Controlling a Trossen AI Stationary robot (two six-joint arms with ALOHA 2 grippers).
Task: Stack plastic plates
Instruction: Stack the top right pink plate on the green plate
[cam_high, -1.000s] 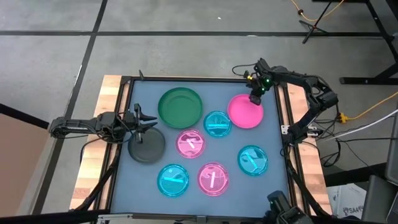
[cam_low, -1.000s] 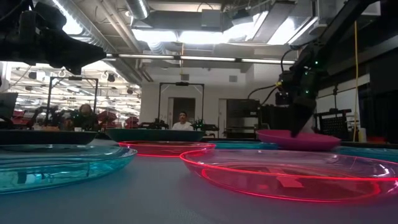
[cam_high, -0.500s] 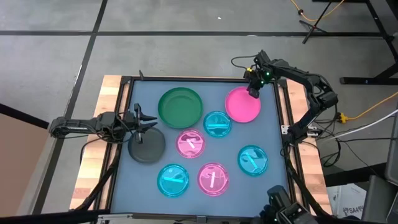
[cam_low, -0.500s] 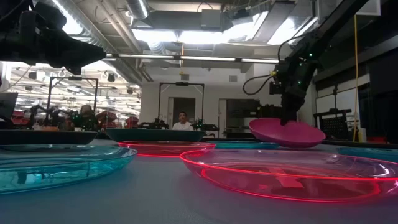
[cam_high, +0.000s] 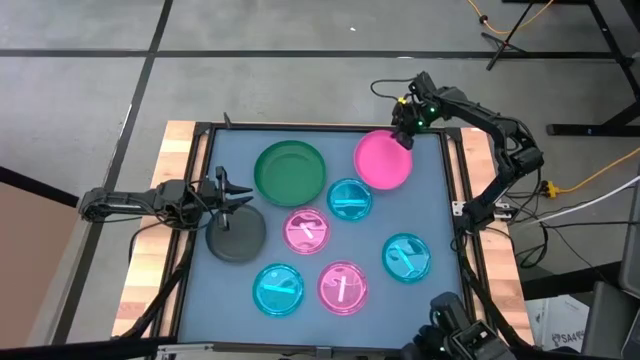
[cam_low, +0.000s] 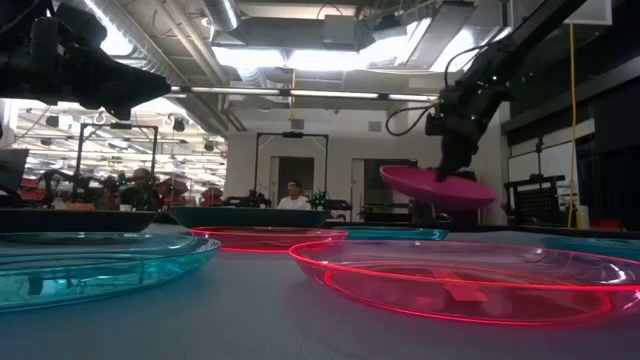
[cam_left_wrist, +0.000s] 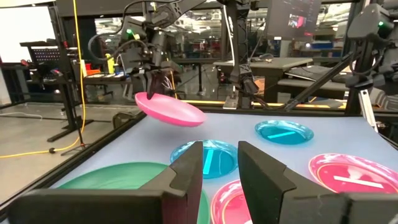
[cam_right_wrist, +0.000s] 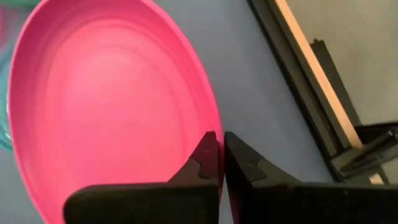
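Observation:
My right gripper (cam_high: 403, 136) is shut on the solid pink plate (cam_high: 382, 161), which hangs in the air over the table's far right part and also shows in the low view (cam_low: 437, 186). The larger dark green plate (cam_high: 290, 172) rests flat to its left. The dark grey plate (cam_high: 236, 233) lies near the left edge. My left gripper (cam_high: 233, 196) hovers open just beyond the grey plate's far edge, fingers apart in the left wrist view (cam_left_wrist: 219, 167). Three translucent cyan plates (cam_high: 350, 199) (cam_high: 406, 256) (cam_high: 278, 289) and two translucent pink ones (cam_high: 307, 230) (cam_high: 342, 287) lie flat. My right gripper pinches the solid pink plate's rim (cam_right_wrist: 213, 127) on its far right side, one finger (cam_right_wrist: 208, 157) over the inner face and the other (cam_right_wrist: 241, 163) outside. The fingers come from above, slanting down. The plate is lifted clear and hangs tilted (cam_low: 437, 186).
A raised dark frame (cam_high: 452, 190) borders the blue mat (cam_high: 225, 290), with wooden strips outside it. Bare mat lies along the near left and the far right corner. People and lab benches show in the room beyond the table.
My right gripper has risen and moved toward the table's far edge and a little left, toward the green plate. The solid pink plate, which lay with one side on the mat, has come up with it, lifted clear and tilted.

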